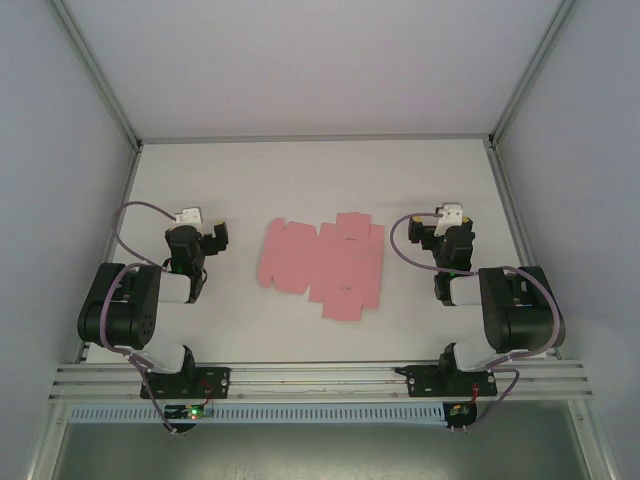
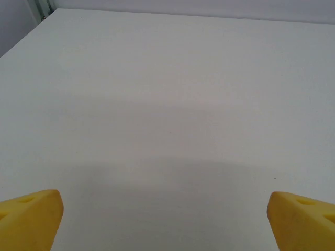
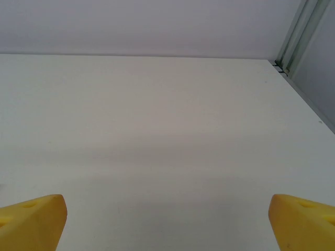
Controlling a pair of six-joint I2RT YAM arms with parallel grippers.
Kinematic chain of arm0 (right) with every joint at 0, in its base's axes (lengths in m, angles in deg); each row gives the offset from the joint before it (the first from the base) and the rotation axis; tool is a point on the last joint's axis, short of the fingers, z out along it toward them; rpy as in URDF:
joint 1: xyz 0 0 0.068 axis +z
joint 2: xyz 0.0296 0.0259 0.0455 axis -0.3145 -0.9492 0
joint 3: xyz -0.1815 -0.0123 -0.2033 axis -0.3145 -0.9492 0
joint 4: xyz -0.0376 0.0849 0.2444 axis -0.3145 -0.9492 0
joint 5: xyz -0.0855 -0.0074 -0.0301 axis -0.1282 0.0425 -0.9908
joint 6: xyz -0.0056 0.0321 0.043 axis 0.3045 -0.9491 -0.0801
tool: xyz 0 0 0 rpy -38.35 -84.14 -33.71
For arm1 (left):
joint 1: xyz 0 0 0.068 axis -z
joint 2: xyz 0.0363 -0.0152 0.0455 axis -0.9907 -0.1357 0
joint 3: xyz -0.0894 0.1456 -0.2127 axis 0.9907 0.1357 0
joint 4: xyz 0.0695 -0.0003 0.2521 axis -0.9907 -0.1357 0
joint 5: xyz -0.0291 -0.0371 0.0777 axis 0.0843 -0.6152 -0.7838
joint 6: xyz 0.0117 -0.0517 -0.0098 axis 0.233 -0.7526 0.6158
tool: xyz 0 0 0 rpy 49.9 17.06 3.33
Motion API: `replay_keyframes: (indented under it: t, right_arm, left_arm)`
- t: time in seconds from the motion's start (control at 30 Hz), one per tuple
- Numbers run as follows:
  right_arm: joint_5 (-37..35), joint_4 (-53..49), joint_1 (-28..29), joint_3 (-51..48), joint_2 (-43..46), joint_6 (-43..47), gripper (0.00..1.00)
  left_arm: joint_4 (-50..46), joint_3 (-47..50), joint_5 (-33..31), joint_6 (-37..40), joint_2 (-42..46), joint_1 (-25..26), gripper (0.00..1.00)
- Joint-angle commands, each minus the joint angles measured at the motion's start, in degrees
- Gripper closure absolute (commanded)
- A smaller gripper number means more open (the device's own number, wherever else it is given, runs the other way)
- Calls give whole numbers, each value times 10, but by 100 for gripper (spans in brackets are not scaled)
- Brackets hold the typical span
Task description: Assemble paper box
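**Top external view**
- Paper box (image 1: 322, 265): pink card, a flat die-cut sheet with flaps and tabs, unfolded, lying about midway between the left and right edges of the white table (image 1: 320, 175).
- Left gripper (image 1: 198, 238): above the table's left part, well apart from the sheet, touching no card.
- Right gripper (image 1: 440, 232): above the table's right part, apart from the sheet's right edge, touching no card.

**Left wrist view**
- Left gripper (image 2: 167, 219): yellow fingertips (image 2: 29, 217) sit at the two bottom corners, spread wide, with nothing between them.
- Table (image 2: 167, 104): bare white surface running to the far edge.

**Right wrist view**
- Right gripper (image 3: 167, 222): yellow fingertips (image 3: 31, 219) spread wide, with nothing between them.
- Table (image 3: 157, 130): bare white surface up to the back wall (image 3: 157, 26); a metal frame post (image 3: 293, 31) stands at the far right corner.
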Motion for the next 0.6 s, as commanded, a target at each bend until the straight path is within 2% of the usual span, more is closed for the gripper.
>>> replay_keyframes:
  t: [0.0,0.57]
  right_arm:
    - [4,16,5,3,2,-7,2]
    - [18,17,-3,3,3,-15,2]
  left_arm:
    - [17,-4,0,9,4,-1,0]
    - [0,-13,8,19,3,4,0]
